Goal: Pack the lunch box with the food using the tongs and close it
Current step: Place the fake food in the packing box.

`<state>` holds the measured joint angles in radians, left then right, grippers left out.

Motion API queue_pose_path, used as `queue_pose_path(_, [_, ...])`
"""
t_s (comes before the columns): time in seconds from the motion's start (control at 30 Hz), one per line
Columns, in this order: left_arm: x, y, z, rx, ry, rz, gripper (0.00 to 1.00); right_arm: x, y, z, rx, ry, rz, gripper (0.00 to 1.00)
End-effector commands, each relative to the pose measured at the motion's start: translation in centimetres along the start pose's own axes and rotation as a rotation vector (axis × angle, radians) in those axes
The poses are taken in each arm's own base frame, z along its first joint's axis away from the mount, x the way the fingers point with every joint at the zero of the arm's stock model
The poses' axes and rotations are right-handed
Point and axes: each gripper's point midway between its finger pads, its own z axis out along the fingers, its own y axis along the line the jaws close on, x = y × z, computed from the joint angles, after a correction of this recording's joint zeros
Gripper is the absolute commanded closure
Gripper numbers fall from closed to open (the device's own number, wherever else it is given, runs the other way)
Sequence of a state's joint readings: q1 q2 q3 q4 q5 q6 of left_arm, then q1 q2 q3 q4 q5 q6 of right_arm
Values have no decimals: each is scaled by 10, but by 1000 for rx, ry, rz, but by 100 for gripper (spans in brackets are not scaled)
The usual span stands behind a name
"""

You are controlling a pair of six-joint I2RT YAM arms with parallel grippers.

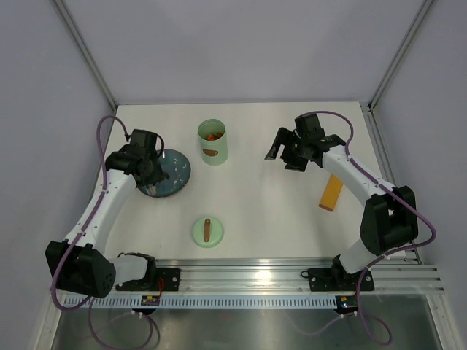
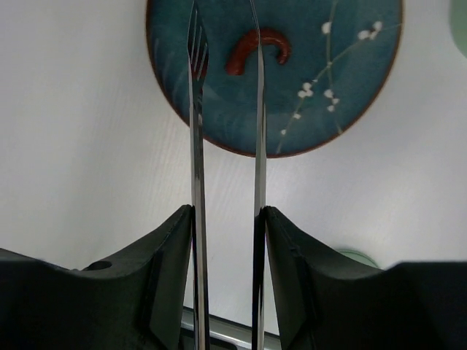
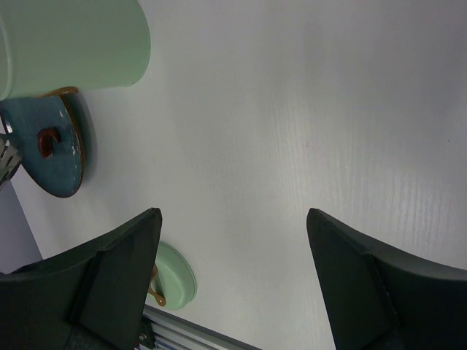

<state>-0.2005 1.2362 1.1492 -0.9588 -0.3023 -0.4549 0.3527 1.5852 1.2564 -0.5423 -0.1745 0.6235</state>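
Note:
My left gripper (image 2: pixel 228 211) is shut on the silver tongs (image 2: pixel 195 146), one finger pressed on each arm, and it hangs over the dark blue plate (image 1: pixel 177 175). The tong arms stand a little apart. Their tips reach a curved red piece of food (image 2: pixel 271 42) on the plate (image 2: pixel 343 95), and the right arm crosses over it. The mint-green lunch box (image 1: pixel 213 149) stands upright and uncovered with orange food (image 1: pixel 213 135) inside. Its round lid (image 1: pixel 207 231) lies on the table near the front. My right gripper (image 1: pixel 288 154) hovers open and empty to the right of the lunch box.
A flat orange-yellow strip (image 1: pixel 331 192) lies on the table under my right arm. An aluminium rail (image 1: pixel 248 266) runs along the front edge. Grey walls close off the back and both sides.

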Motion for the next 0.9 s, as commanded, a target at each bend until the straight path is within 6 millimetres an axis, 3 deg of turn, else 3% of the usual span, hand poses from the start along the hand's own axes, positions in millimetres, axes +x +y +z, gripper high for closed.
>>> queue_pose_path(0.0, [0, 25, 3, -54, -16, 20, 54, -4, 9, -1, -32, -25, -32, 12])
queue_pose_path(0.2, [2, 9, 8, 33, -1, 15, 55, -5, 11, -1, -40, -24, -28, 12])
queue_pose_path(0.53, [3, 5, 14, 41, 15, 17, 56, -4, 9, -4, -33, -28, -28, 12])
queue_pose_path(0.87, [-13, -1, -9, 124, -98, -21, 59, -6, 12, -5, -41, -31, -28, 12])
